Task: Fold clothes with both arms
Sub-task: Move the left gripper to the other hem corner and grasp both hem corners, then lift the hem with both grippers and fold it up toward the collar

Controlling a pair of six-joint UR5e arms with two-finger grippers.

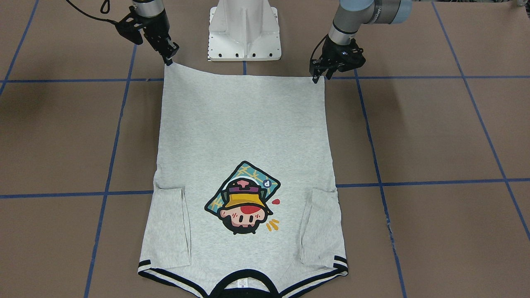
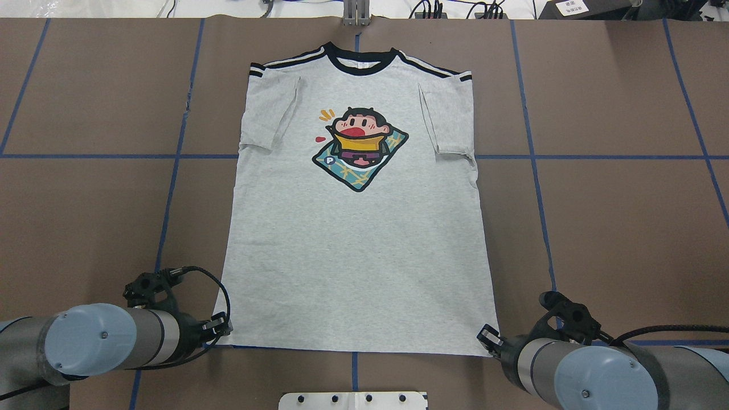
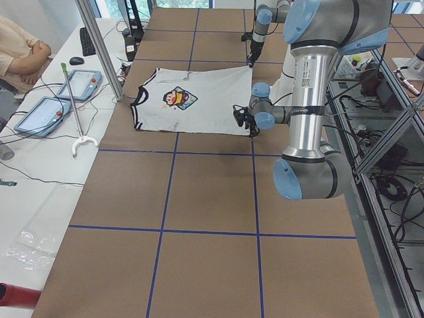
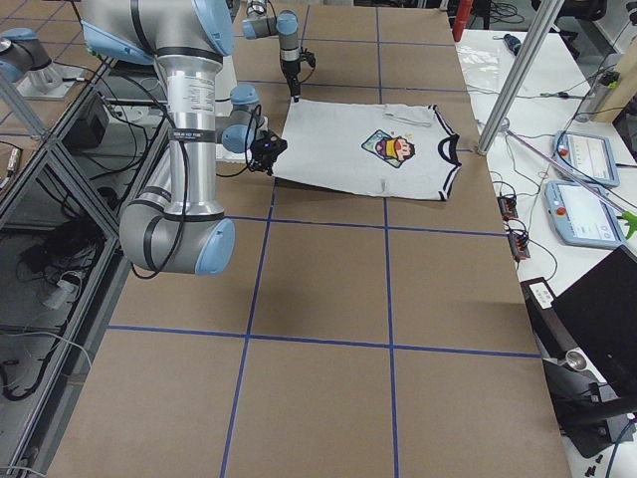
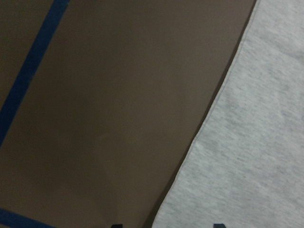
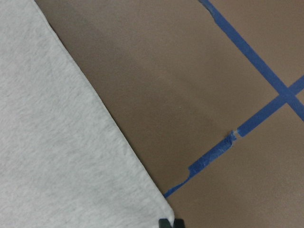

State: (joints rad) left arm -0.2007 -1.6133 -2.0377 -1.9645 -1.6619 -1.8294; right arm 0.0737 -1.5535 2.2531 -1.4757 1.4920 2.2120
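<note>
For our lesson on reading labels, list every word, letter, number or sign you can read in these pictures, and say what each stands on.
"P": a white letter in a blue dot, on the cartoon print of the T-shirt.
Neck label inside the collar: too small to read.
Sticker on the left arm: too blurred to read.
White tag beyond the table's far edge: too small to read.

Both reach low: left arm (image 2: 108, 339) jaws spread, right arm (image 2: 569, 364) jaws closed.

one t-shirt (image 1: 244, 124), two arms (image 2: 131, 336), two grippers (image 1: 169, 58), one pedestal base (image 1: 244, 29), two tablets (image 3: 81, 84).
</note>
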